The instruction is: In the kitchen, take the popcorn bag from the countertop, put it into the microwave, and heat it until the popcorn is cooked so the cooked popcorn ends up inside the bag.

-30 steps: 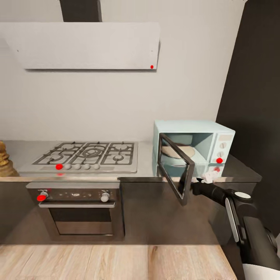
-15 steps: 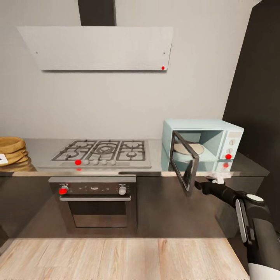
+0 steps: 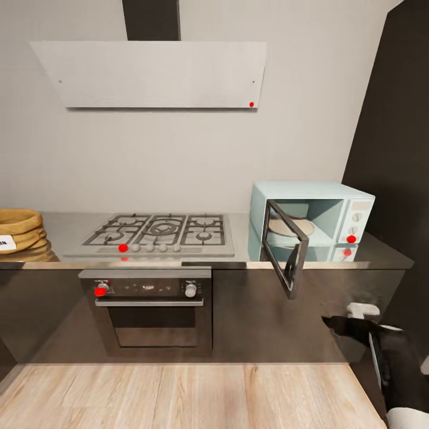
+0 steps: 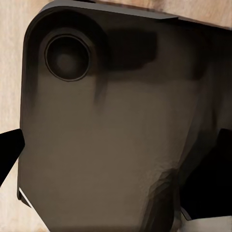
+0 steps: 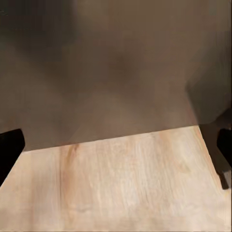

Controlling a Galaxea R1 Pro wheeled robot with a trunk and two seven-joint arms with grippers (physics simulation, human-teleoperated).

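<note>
Popcorn bag (image 3: pixel 19 229), a tan-brown soft sack with white label, sits at the far left of the grey glossy countertop (image 3: pixel 244 235). Well apart, the pale mint-blue microwave (image 3: pixel 333 208) stands with door open. My right gripper (image 5: pixel 116 145) hangs open over wooden floor (image 5: pixel 121 183); my left gripper's state I cannot tell.

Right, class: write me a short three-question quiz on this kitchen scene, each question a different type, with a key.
1. True or false: the microwave door stands open.
2. Multiple choice: the popcorn bag sits on the countertop at which side of the gas hob, seen from the head view? A) left B) right C) on top of it
3. Fill in: below the hob is a built-in ____ with a steel handle.

Key: 1 true; 2 A; 3 oven.
</note>
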